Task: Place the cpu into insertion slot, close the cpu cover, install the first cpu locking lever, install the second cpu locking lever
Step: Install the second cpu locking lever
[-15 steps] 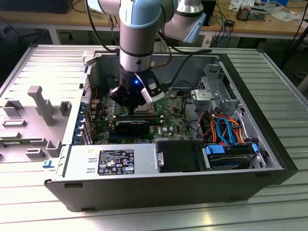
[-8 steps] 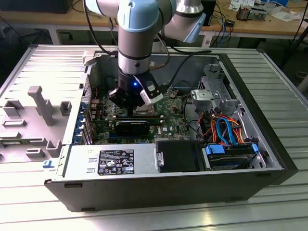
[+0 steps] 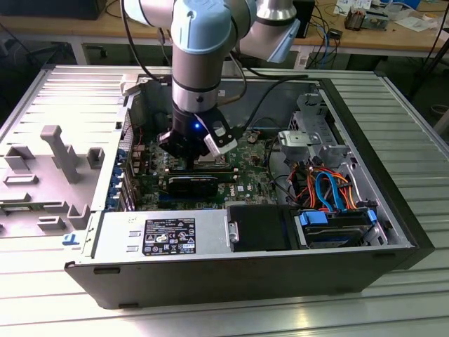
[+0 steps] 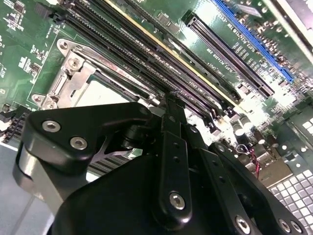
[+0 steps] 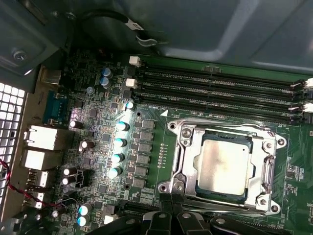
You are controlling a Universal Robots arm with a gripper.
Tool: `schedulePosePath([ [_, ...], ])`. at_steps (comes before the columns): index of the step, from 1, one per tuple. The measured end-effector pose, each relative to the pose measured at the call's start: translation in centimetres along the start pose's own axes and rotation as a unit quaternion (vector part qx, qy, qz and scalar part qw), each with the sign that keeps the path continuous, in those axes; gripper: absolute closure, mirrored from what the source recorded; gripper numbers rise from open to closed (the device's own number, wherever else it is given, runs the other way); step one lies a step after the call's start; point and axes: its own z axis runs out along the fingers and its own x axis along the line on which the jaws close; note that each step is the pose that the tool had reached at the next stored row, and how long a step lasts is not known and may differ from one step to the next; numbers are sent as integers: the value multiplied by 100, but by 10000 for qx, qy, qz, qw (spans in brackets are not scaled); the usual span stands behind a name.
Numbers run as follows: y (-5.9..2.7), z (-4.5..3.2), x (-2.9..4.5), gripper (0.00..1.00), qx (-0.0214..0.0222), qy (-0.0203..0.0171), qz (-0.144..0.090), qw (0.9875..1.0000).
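Hovering low inside the open computer case point(image 3: 393, 232), gripper point(image 5: 172, 203) with fingers drawn narrow, holding nothing. Sitting just beyond the fingertips in the first wrist view: cpu point(image 5: 224, 165), seated in the insertion slot point(image 5: 193, 161), cpu cover point(image 5: 266, 147) lying flat around it. Showing in the exterior view: ribbed metal tabletop point(image 3: 393, 105), wooden benches behind.

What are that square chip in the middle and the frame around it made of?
The chip looks like metal with a dull, brushed silver-grey top, giving only a soft, even sheen. The frame around it seems to be thin stamped steel, brighter and shinier, with sharp glints along its edges. The board beneath looks like green lacquered fibreglass, though that is a guess.
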Motion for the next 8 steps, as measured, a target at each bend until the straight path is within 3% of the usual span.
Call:
schedulePosePath([
  [3,1,50,13,89,-118,-17,-9,9999],
  [5,-3,72,11,89,-153,-20,-15,9999],
  [7,1,68,10,89,44,7,-1,10000],
  [8,3,66,10,89,46,8,-1,10000],
])
